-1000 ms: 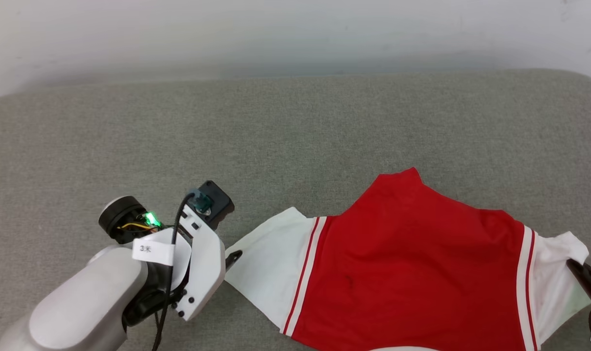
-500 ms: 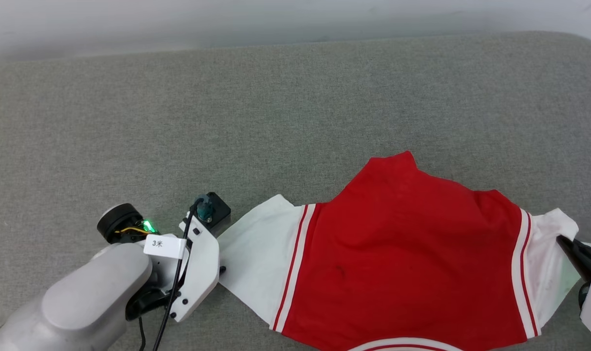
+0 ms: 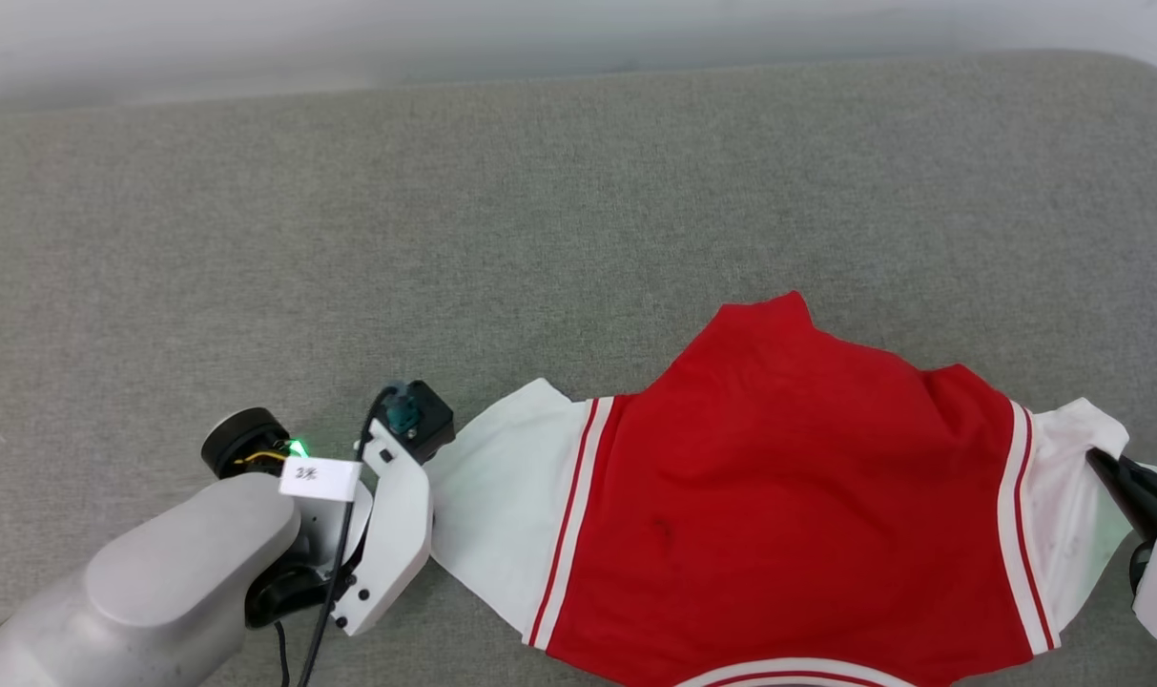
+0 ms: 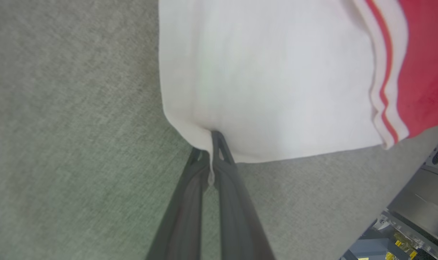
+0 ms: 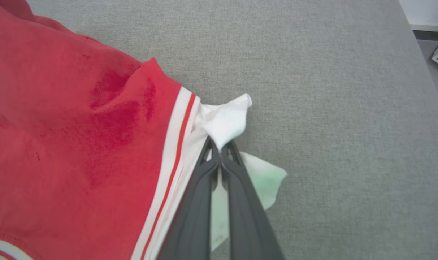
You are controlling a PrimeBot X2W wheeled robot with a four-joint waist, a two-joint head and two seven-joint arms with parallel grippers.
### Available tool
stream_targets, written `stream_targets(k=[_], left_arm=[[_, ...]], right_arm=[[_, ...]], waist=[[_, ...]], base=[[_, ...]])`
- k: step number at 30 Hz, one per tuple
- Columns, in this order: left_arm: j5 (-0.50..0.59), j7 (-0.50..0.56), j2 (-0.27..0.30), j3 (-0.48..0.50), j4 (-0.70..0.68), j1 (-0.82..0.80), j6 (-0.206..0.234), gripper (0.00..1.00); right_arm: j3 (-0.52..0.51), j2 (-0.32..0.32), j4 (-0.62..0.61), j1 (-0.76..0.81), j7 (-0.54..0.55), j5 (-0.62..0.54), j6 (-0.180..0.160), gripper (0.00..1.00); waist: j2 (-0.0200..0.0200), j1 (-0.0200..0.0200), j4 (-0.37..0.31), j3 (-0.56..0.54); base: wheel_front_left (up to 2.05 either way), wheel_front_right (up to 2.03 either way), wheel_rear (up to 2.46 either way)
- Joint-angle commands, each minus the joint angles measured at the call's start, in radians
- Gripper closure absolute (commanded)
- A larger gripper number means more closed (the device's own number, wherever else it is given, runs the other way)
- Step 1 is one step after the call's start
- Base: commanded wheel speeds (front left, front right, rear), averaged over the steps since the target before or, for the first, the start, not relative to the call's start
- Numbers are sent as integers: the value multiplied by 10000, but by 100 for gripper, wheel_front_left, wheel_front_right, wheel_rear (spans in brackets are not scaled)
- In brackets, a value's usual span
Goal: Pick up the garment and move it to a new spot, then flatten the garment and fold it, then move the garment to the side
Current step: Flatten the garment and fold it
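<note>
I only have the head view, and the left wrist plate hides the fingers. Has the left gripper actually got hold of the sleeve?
Observer: Yes. The left wrist view shows the left gripper shut on the edge of the garment's white sleeve, with a small fold pinched between the fingers.
Operator: And the right side? I see just dark finger ends at the frame edge.
Observer: The right gripper is shut on a bunched tuft of the other white sleeve, close to the striped trim.
Operator: Any loose cloth near it?
Observer: A flat corner of that sleeve lies on the grey pad beneath its fingers, outside the pinch.
</note>
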Motion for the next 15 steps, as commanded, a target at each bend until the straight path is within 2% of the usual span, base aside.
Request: stream_targets(k=[1,8,15], left_arm=[[-147,-312,-76,-180,244,403,-2,100],[-495,-2115,313,230,-344,-33,0,100],[-1178,-3184,774,952,-1634,-97,4,100]], right_arm=[[10,-52,11,-78,-43,42,-8,100],[-155,-171,-132,243,-51,58,-8,100],[-566,-245,-801,347,40,197,-8,100]], waist=[[0,0,50,-167],[0,0,289,-966],[0,0,594,-1663]], base=[[0,0,0],[0,0,0],[0,0,0]])
